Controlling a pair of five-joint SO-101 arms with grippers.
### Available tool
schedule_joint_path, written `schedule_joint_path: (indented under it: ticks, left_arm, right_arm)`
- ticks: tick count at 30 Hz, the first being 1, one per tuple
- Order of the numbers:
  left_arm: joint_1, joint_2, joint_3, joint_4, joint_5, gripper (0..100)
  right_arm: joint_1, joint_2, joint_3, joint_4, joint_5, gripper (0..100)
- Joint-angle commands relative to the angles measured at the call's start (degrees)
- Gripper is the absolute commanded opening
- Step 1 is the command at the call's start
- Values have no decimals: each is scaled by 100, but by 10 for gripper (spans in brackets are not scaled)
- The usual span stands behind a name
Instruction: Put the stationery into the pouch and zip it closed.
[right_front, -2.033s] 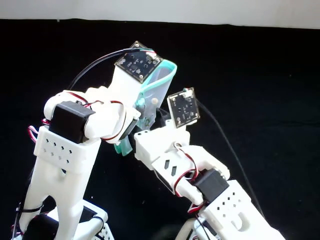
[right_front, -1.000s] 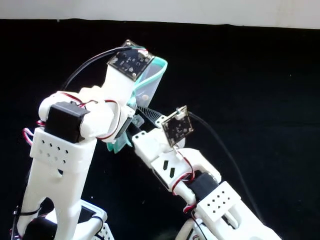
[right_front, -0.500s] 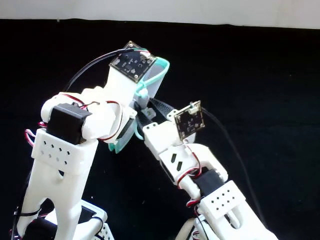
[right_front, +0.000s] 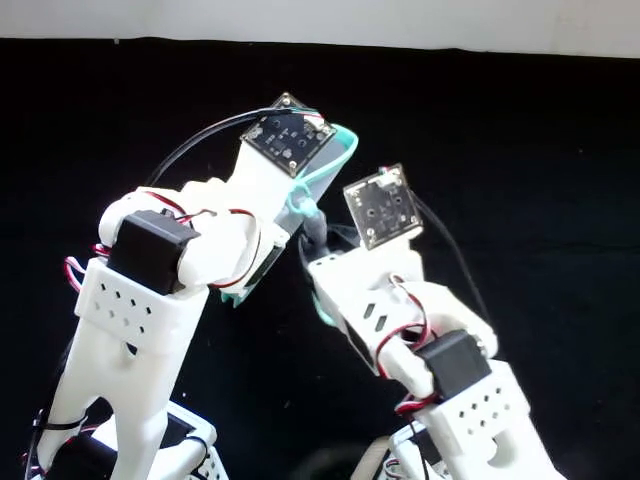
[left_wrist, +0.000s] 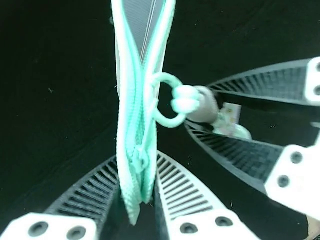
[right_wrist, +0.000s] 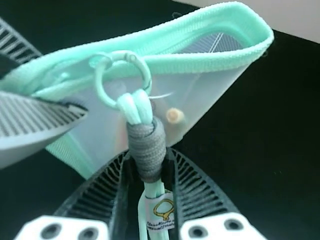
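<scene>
The high camera looks down from above onto the black table (right_front: 560, 150). Each wrist camera sits very close to the mint green pouch (left_wrist: 137, 125) and faces it. All three views share the pouch.

Table (right_front: 560, 150): matte black surface, uniform in colour, spanning the full width of the high view, with a few faint light specks. White background strip (right_front: 420, 20): lies beyond the table's far edge and meets the black surface in a straight, nearly level line. A pale corner borders the black surface in the right wrist view.
</scene>
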Motion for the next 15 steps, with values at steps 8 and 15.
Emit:
schedule_joint_path:
  ticks: [8, 15]
  left_arm:
    - [-40, -136, 4, -26, -9, 6]
    - [-31, -136, 4, -18, -9, 6]
  right_arm:
    - [127, -31, -2387, 1631, 404, 5]
    - [180, 4, -3327, 2141, 686, 5]
